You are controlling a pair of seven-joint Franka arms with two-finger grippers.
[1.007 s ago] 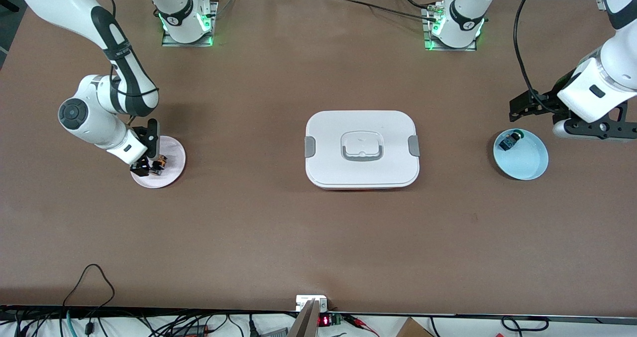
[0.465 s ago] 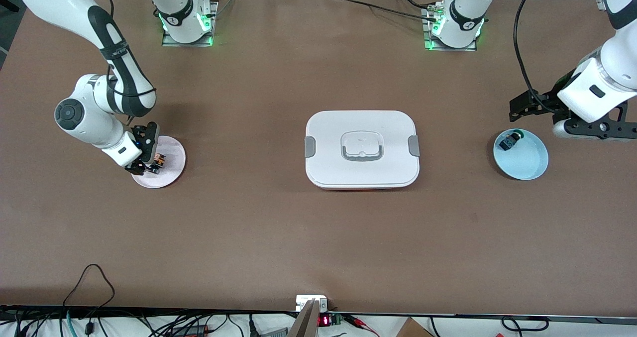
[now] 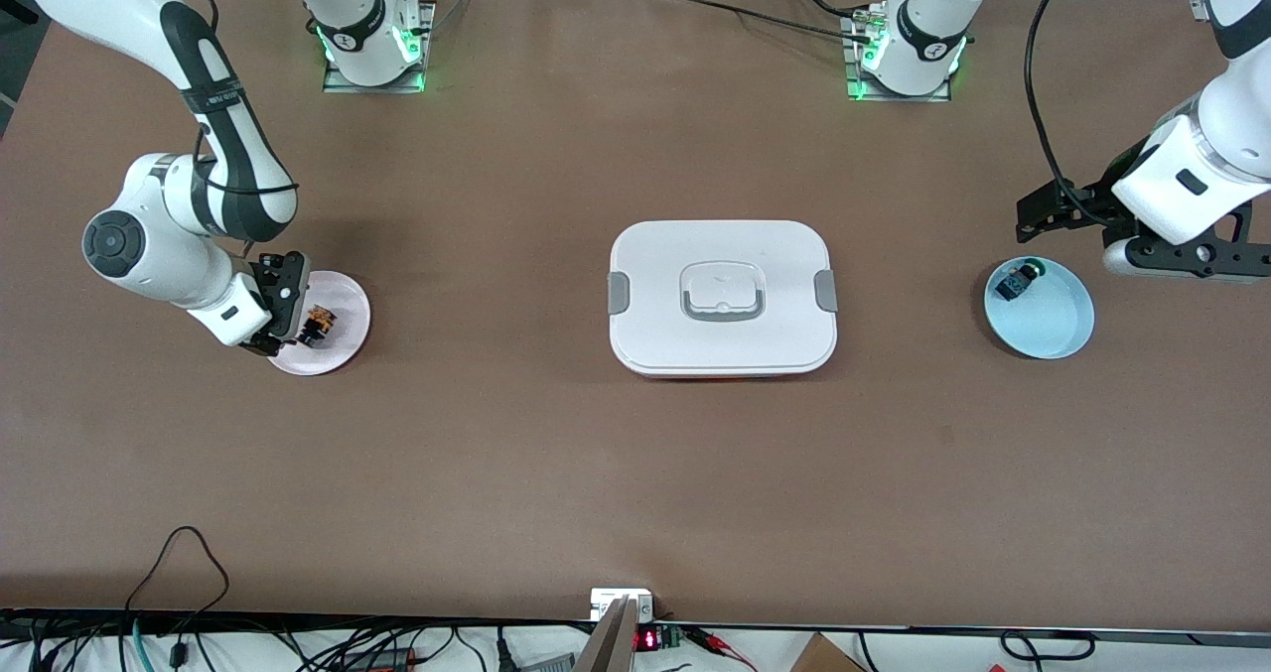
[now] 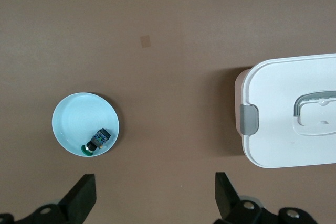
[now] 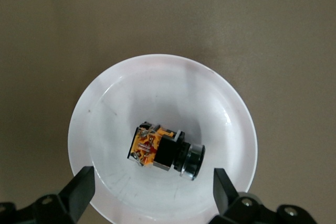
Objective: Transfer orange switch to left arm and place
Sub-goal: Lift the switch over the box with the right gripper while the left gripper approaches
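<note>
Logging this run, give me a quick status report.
Right hand open, low over orange switch on pink plate. Left hand open, waiting above blue plate. Box mid-table between them.

Table: plain brown, no pattern. Box: white lid w/ grey side clips and grey-rimmed handle. Plate toward right arm's end from box: pale pink-white; switch on it: black w/ orange end. Plate toward left arm's end from box: light blue; part on it: dark blue & green. Arms: white w/ dark grey joints.
</note>
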